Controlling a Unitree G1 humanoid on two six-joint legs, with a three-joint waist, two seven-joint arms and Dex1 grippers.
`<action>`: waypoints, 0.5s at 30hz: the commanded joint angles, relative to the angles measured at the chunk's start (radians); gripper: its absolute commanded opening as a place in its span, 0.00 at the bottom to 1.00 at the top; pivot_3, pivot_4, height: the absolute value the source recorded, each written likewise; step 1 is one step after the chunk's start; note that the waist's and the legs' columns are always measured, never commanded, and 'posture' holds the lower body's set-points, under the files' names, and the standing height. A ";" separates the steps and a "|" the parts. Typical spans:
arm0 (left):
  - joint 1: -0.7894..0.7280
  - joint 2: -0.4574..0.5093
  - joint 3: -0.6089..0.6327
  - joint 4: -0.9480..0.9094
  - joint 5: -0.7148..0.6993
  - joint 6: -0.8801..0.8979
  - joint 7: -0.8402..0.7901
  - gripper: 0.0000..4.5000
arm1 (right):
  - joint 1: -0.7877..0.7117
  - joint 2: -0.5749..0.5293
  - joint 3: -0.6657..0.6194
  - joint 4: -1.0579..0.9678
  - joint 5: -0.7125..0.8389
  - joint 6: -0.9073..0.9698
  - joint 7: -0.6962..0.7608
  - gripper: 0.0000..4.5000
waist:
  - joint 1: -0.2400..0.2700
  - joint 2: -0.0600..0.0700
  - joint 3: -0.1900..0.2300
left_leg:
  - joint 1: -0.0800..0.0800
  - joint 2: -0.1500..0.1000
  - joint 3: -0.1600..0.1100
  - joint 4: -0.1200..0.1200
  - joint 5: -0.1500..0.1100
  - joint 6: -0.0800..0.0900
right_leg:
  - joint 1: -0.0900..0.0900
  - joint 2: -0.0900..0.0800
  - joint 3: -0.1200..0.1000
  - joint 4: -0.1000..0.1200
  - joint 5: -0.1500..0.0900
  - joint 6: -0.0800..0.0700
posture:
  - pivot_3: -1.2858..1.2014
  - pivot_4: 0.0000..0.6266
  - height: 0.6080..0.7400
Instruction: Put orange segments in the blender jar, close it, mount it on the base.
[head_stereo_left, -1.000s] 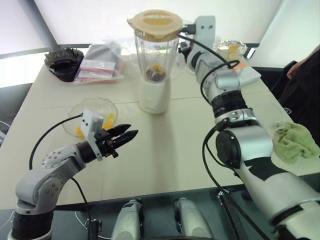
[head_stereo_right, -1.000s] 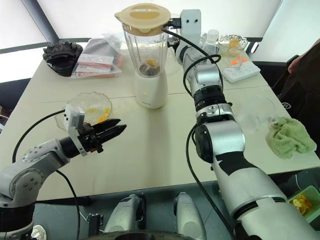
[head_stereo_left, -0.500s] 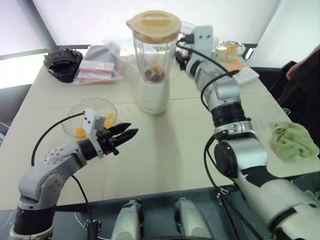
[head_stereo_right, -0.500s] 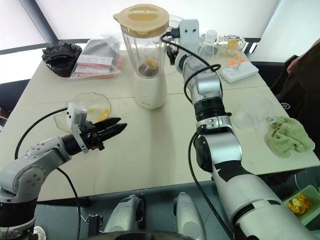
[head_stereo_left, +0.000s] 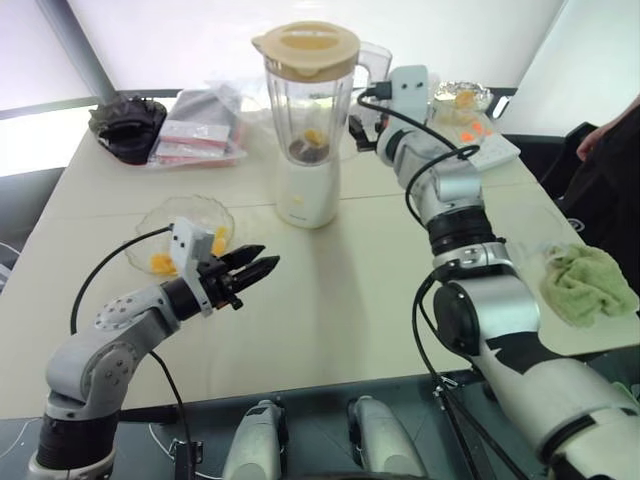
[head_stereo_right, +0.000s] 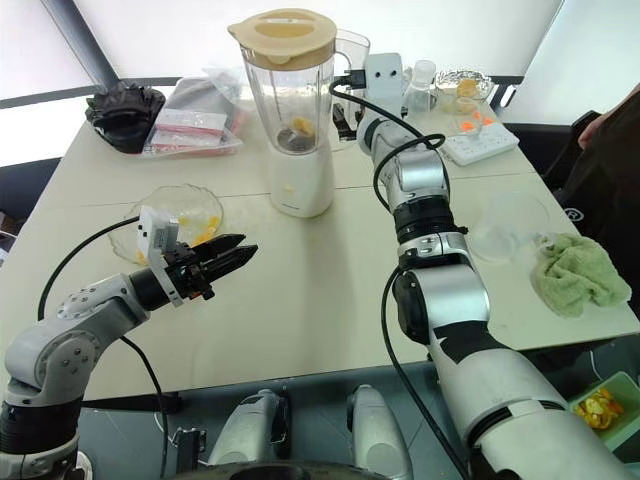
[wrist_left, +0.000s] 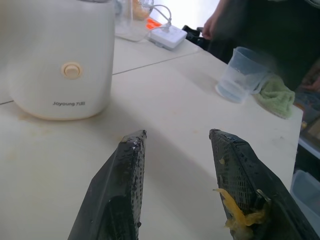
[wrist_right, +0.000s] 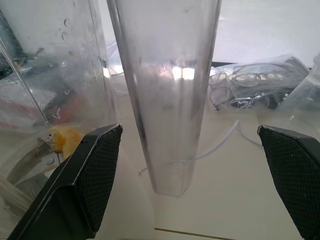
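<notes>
Right gripper (wrist_right: 190, 165): fingers spread wide either side of the blender jar (head_stereo_left: 308, 100) handle, gripping nothing. Left gripper (head_stereo_right: 225, 262): fingers parted, empty, a pulp shred stuck on. Jar lidded, segments inside, seated on the base (head_stereo_left: 308, 190), far counter centre. Mounting appears complete; next, withdraw clear. Base reads "Joyoung".

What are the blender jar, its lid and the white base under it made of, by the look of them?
The blender jar looks like clear plastic: you can see orange pieces through its wall, though glass can't be ruled out. The lid seems matte cream-yellow plastic, opaque and smooth. The base looks like glossy cream-white moulded plastic, with a soft sheen and a round button.
</notes>
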 joint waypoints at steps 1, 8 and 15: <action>-0.023 0.022 0.021 0.007 0.009 -0.024 -0.017 0.46 | 0.142 -0.048 0.024 -0.273 0.043 0.097 0.100 0.99 | 0.002 0.000 0.000 | 0.000 0.000 0.000 0.000 0.000 0.000 | 0.000 0.000 0.000 0.000 0.000 0.000 | 0.52 0.24 1.00; -0.015 0.050 0.055 0.016 0.037 -0.034 0.005 0.46 | 0.569 -0.204 0.046 -0.782 0.199 0.210 0.378 0.99 | -0.001 0.000 0.000 | 0.000 0.000 0.000 0.000 0.000 0.000 | 0.000 0.001 0.000 0.000 0.000 0.000 | 0.52 0.24 1.00; 0.045 0.045 0.100 -0.028 0.044 -0.063 0.032 0.46 | 0.828 -0.373 -0.069 -0.918 0.348 0.204 0.584 0.99 | -0.003 -0.001 0.000 | 0.004 0.001 0.000 0.001 0.000 0.000 | 0.003 0.002 0.001 0.000 -0.003 -0.004 | 0.52 0.24 1.00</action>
